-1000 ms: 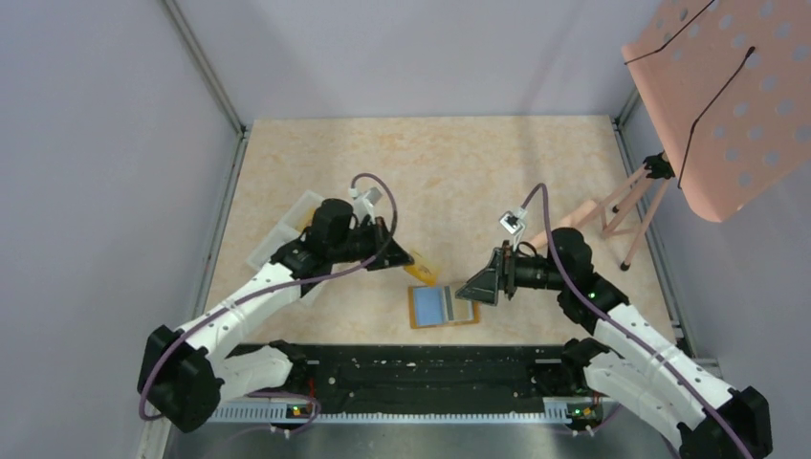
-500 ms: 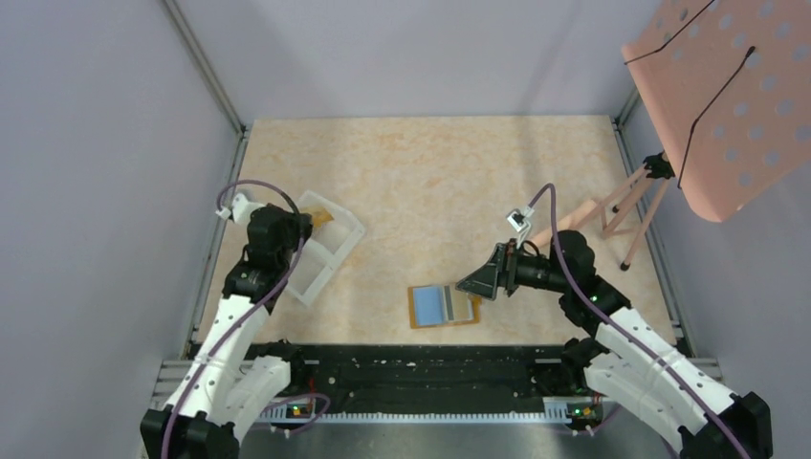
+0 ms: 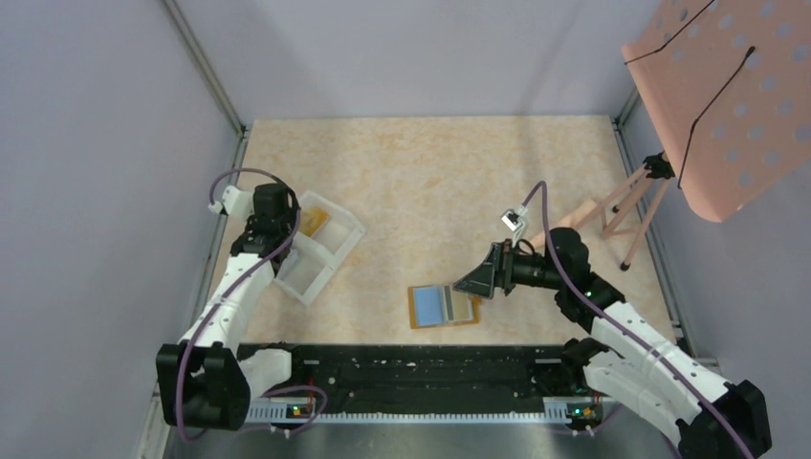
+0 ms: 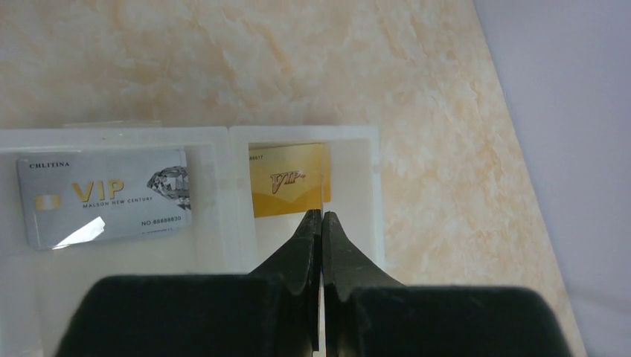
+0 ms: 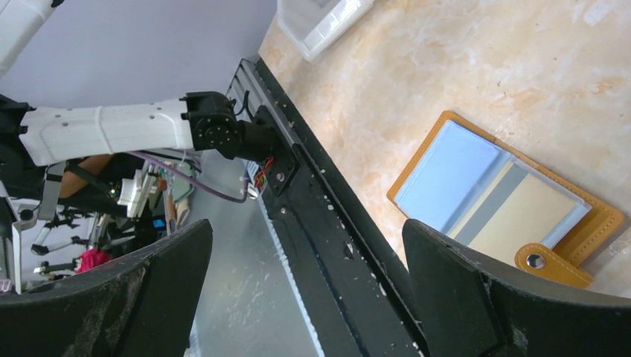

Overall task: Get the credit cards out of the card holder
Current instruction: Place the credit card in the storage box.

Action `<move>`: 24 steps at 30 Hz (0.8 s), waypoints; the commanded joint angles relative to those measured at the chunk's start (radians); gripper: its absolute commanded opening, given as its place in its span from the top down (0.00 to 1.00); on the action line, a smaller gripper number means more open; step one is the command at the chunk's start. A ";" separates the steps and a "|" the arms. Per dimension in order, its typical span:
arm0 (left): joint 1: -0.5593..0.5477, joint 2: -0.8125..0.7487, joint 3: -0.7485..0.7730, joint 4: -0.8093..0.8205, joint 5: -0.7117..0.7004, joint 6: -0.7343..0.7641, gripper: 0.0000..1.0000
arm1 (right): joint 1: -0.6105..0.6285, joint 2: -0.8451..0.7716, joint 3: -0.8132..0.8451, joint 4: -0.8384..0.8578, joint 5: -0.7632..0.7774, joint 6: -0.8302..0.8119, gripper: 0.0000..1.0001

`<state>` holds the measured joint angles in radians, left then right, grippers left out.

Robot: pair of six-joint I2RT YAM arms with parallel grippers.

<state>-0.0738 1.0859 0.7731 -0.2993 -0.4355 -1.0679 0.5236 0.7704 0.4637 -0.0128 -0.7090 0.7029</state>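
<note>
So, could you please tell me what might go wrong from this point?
The left tool seems to pinch the gold card only by its corner above the tray; when released, it may land askew on the rim. The card holder lies loose near the table's front rail, so the open right tool pulling the blue card could drag it along.
</note>
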 commanded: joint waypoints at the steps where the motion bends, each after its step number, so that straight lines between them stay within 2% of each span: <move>1: 0.020 0.056 0.057 0.092 -0.012 -0.013 1.00 | 0.007 0.009 0.004 0.063 -0.023 0.007 0.01; 10: 0.022 0.171 0.050 0.165 0.042 -0.012 1.00 | 0.007 0.030 0.001 0.080 -0.022 0.024 0.01; 24: 0.022 0.245 0.022 0.255 0.046 0.025 1.00 | 0.008 0.074 -0.013 0.123 -0.020 0.045 0.01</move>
<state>-0.0578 1.3182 0.7910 -0.1135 -0.3817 -1.0637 0.5236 0.8364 0.4534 0.0521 -0.7197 0.7391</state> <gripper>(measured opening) 0.012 0.986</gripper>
